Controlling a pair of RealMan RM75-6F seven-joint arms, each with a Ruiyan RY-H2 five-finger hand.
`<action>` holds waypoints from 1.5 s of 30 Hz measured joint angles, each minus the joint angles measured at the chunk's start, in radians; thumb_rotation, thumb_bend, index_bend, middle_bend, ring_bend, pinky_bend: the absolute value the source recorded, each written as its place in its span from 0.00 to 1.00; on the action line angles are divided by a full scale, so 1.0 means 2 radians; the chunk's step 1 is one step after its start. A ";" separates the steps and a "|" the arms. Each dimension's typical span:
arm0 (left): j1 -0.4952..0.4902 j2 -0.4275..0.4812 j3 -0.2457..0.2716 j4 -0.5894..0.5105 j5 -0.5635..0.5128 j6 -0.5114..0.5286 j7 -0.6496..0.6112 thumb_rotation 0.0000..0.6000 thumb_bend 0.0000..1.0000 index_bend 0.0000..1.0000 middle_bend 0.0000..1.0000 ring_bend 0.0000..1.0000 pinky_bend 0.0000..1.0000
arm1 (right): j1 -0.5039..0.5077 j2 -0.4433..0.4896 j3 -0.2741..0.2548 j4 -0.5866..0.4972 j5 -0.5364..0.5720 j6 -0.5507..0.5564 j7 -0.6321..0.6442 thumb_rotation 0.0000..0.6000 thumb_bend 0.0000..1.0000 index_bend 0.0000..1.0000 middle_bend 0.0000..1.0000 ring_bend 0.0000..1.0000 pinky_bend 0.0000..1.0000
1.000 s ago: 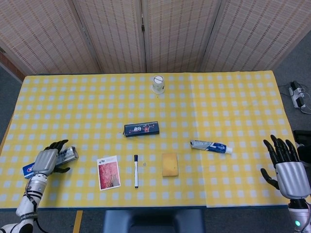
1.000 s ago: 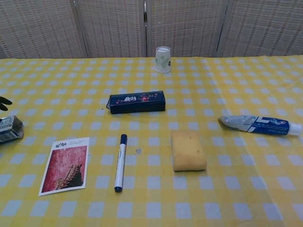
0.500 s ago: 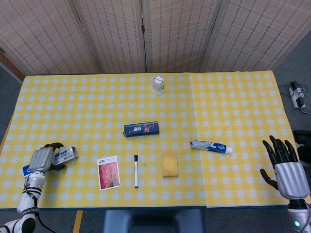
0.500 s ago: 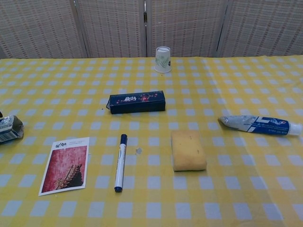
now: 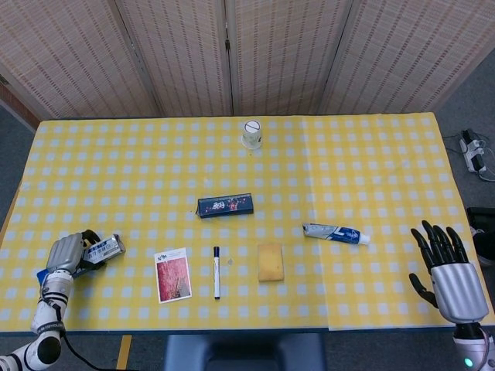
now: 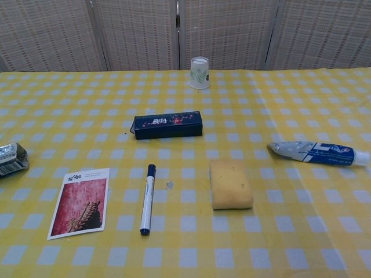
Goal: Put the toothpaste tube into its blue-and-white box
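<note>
box: left robot hand [image 5: 66, 253] has its fingers wrapped round the blue-and-white box [image 5: 99, 250], far left of the sponge [image 5: 271, 262]
toothpaste: tube [image 5: 335, 233] lies just right of the sponge, untouched
right robot hand [image 5: 448, 267]: fingers spread, holding nothing
progress: barely started, tube isn't boxed yet

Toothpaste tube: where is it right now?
In the head view the toothpaste tube lies flat on the table's right half, right of the yellow sponge, untouched.

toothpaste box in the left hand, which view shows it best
The head view: the blue-and-white box shows most of its length near the table's left edge, with the left hand gripping it. The chest view catches only its end at the frame's left edge, and no hand.
</note>
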 measured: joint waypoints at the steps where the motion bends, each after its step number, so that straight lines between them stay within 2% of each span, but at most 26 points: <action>1: -0.001 0.001 0.000 -0.001 -0.002 -0.002 0.000 1.00 0.15 0.44 0.45 0.41 0.54 | 0.000 0.001 0.000 -0.001 0.000 -0.001 0.001 1.00 0.32 0.00 0.00 0.00 0.00; 11: -0.013 0.010 0.003 -0.001 -0.021 -0.029 -0.005 1.00 0.15 0.44 0.45 0.42 0.56 | 0.002 0.002 -0.004 -0.003 -0.005 -0.007 0.000 1.00 0.32 0.00 0.00 0.00 0.00; 20: -0.016 0.005 0.005 0.002 -0.040 -0.012 0.013 1.00 0.15 0.52 0.57 0.56 0.68 | 0.001 0.005 -0.005 -0.003 -0.007 -0.005 0.009 1.00 0.32 0.00 0.00 0.00 0.00; 27: -0.013 0.013 0.007 -0.022 -0.042 0.005 0.019 1.00 0.15 0.55 0.60 0.59 0.71 | 0.001 0.006 -0.006 -0.003 -0.008 -0.006 0.011 1.00 0.32 0.00 0.00 0.00 0.00; 34: -0.002 0.036 0.013 -0.094 0.001 0.050 0.019 1.00 0.15 0.55 0.60 0.58 0.71 | 0.009 0.013 -0.008 -0.005 0.003 -0.035 0.021 1.00 0.32 0.00 0.00 0.00 0.00; 39: 0.003 0.054 0.023 -0.155 0.050 0.082 0.032 1.00 0.15 0.54 0.60 0.57 0.70 | 0.032 0.038 -0.008 -0.008 0.025 -0.095 0.030 1.00 0.32 0.00 0.00 0.00 0.00; 43: 0.002 0.057 0.032 -0.182 0.080 0.097 0.049 1.00 0.15 0.53 0.60 0.57 0.70 | 0.054 0.057 -0.004 -0.015 0.047 -0.145 0.044 1.00 0.32 0.01 0.01 0.07 0.00; 45: 0.002 0.056 0.035 -0.193 0.095 0.104 0.052 1.00 0.15 0.53 0.60 0.56 0.69 | 0.064 0.062 0.000 -0.017 0.057 -0.162 0.065 1.00 0.32 0.10 0.07 0.13 0.00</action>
